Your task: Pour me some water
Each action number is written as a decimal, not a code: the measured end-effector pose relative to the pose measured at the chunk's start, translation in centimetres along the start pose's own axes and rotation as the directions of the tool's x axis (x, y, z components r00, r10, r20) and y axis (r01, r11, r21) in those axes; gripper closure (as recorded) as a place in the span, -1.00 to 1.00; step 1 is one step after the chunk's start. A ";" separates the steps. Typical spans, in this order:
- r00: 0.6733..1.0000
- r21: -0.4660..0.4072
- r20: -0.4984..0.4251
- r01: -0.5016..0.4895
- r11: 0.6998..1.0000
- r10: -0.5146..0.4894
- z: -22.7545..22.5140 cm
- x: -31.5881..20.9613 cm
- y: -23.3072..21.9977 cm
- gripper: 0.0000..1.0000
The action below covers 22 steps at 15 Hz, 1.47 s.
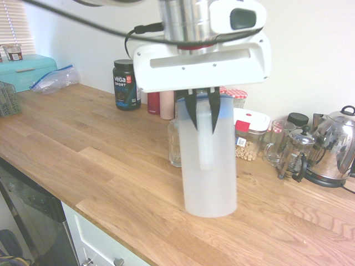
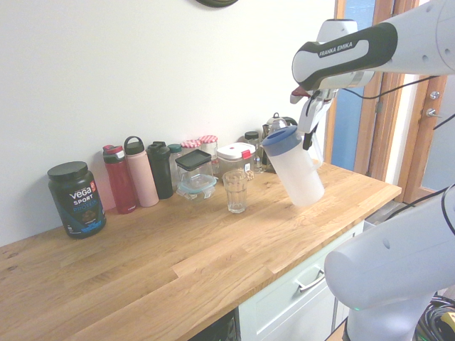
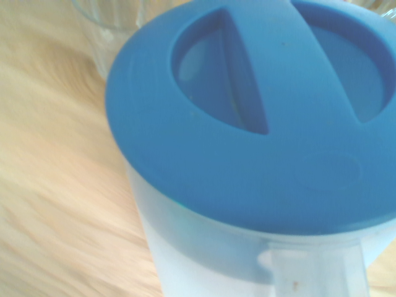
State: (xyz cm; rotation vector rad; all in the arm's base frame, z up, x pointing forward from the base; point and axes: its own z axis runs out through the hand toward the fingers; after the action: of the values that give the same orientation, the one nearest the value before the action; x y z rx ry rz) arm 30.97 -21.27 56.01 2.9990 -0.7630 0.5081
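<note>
The gripper [image 1: 203, 113] hangs above the wooden counter [image 2: 170, 252] with its two dark fingers [image 1: 191, 111] pinched together on the handle of a frosted plastic jug [image 2: 297, 169], so it is clenched on the jug and carries it clear of the worktop. In the second exterior view the jug is plainly tilted: its long axis leans, the blue lid [image 2: 279, 140] end up and tipped toward the drinking glass [image 2: 235, 190], the base swung out toward the counter's front edge and the arm's side. The lid's face points up and toward the wall-side row of containers. In the first exterior view, looking along that lean, the jug's body looks nearly upright and hides most of the glass behind it, with only a sliver of ribbed glass showing beside its wall. The glass stands upright on the counter, near the jug's lid end but apart from it. The wrist view looks down on the lid, round with two sunken panels either side of a raised bar, the pale handle below it and the rim of the glass just beyond the lid. Along the wall stand a black Vega tub [image 2: 77, 198], a red bottle [image 2: 120, 179], a pink bottle [image 2: 142, 172], a dark bottle [image 2: 161, 169], several lidded jars and a metal kettle [image 1: 333, 147].
</note>
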 end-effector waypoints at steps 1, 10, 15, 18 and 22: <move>0.999 0.026 -0.012 -0.045 0.999 0.045 0.1 -0.8 -0.6 1.00; 0.890 0.203 -0.269 -0.320 0.925 0.367 1.0 -4.4 -1.3 1.00; 0.768 0.284 -0.415 -0.400 0.872 0.487 -3.6 -5.6 -0.5 1.00; 0.802 0.280 -0.388 -0.367 0.887 0.454 -6.6 -8.5 -3.0 1.00; 0.874 0.288 -0.310 -0.288 0.913 0.374 -8.5 -13.2 -11.0 1.00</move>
State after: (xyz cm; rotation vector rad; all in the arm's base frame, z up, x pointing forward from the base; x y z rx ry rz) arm 22.50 -4.74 60.74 2.8335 -1.2667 1.2004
